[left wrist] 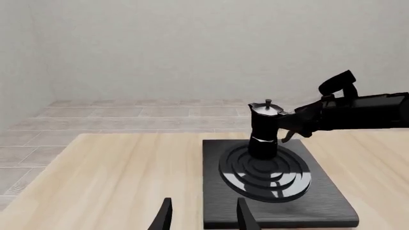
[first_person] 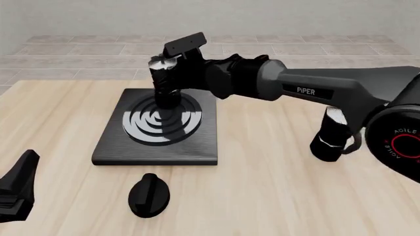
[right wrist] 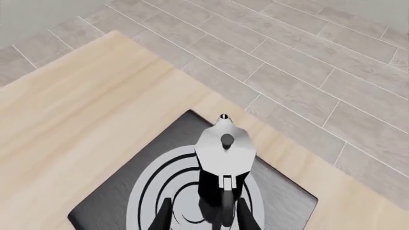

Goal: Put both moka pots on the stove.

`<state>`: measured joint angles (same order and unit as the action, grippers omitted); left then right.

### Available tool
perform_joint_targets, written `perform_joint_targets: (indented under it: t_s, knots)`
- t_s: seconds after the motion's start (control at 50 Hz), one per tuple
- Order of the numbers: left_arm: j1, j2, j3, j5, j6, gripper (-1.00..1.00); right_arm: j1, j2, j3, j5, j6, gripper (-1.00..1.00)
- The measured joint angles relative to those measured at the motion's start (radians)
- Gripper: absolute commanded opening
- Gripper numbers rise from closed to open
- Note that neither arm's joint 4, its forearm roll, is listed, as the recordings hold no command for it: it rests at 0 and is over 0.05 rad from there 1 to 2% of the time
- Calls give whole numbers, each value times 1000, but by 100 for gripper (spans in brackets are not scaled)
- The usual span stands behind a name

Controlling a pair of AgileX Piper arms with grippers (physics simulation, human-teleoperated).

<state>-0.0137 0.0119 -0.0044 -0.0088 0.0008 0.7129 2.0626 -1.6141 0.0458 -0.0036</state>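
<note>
Pale wood table [first_person: 262, 187]: right fingers [right wrist: 199, 215] stand open around handle of faceted moka pot [first_person: 165, 81] on ringed stove [first_person: 118, 147]; left fingers [left wrist: 201, 215] apart.

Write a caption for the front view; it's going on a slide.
Right gripper sets one moka pot on the stove; the second pot waits on the table.

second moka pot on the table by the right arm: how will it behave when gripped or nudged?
The moka pot on the table looks tall and waisted on a narrow base, so a push high up would probably tip it rather than slide it. Its glossy black faceted body suggests hard, stiff and possibly slippery; gripping at the waist seems safest. The handle juts to one side, so it may twist if caught.
</note>
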Motion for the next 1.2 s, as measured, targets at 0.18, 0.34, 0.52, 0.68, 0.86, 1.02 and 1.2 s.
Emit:
perform_joint_targets:
  t_s: [0.18,0.34,0.52,0.68,0.86,1.02,1.2]
  knots:
    - [1,-1,-1,1,4,100,8,-56,58,-2,-9,100]
    - [1,0,0,0,8,100,23,-122,126,-10,-11,100]
    - [-1,3,1,-2,11,100,34,-196,195,-18,-12,100]
    - [-3,7,1,-6,14,100,46,-266,249,-18,-11,100]
    - [-4,7,1,-8,15,100,58,-349,304,-18,-10,100]
    - [-6,3,2,-5,18,100,60,-429,361,-29,-6,100]
    - [-10,0,2,-3,25,100,48,-518,427,-44,-2,100]
